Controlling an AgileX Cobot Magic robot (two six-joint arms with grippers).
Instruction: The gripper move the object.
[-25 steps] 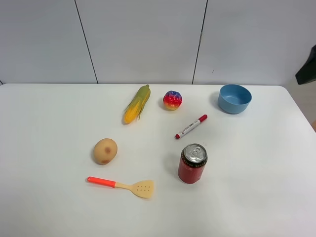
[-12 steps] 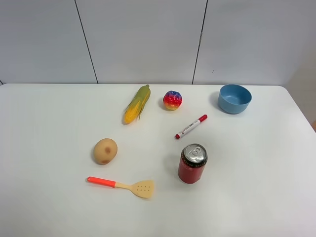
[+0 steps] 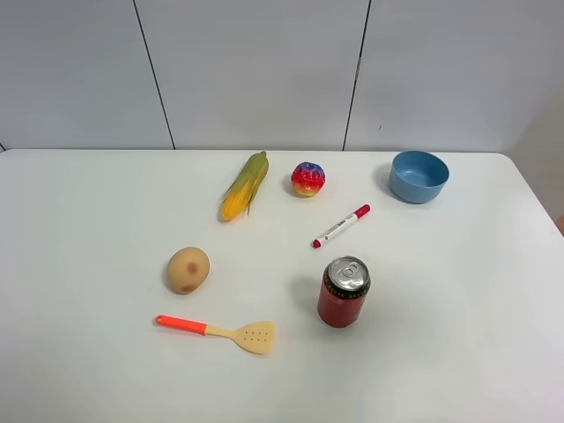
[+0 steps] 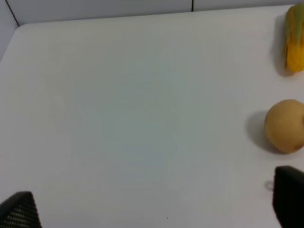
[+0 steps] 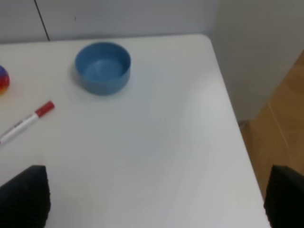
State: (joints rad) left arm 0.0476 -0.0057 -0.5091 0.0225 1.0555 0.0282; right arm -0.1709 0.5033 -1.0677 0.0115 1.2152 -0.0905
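Note:
The rainbow ball (image 3: 307,179) rests on the white table (image 3: 88,220) at the back centre, between the corn and the blue bowl. A sliver of it shows at the edge of the right wrist view (image 5: 2,79). Neither arm shows in the exterior high view. My left gripper (image 4: 154,204) is open and empty, its fingertips (image 4: 19,211) wide apart above bare table, far from the ball. My right gripper (image 5: 154,197) is open and empty, its fingertips (image 5: 26,194) wide apart over the table's right part.
A corn cob (image 3: 244,185), a tan potato (image 3: 188,270), a red marker (image 3: 341,226), a red can (image 3: 344,291), an orange-handled spatula (image 3: 220,330) and a blue bowl (image 3: 419,176) lie on the table. The table's right edge (image 5: 232,118) drops to the floor.
A black part of the right arm at the right edge of the exterior high view one second ago has left that view. The objects have not moved.

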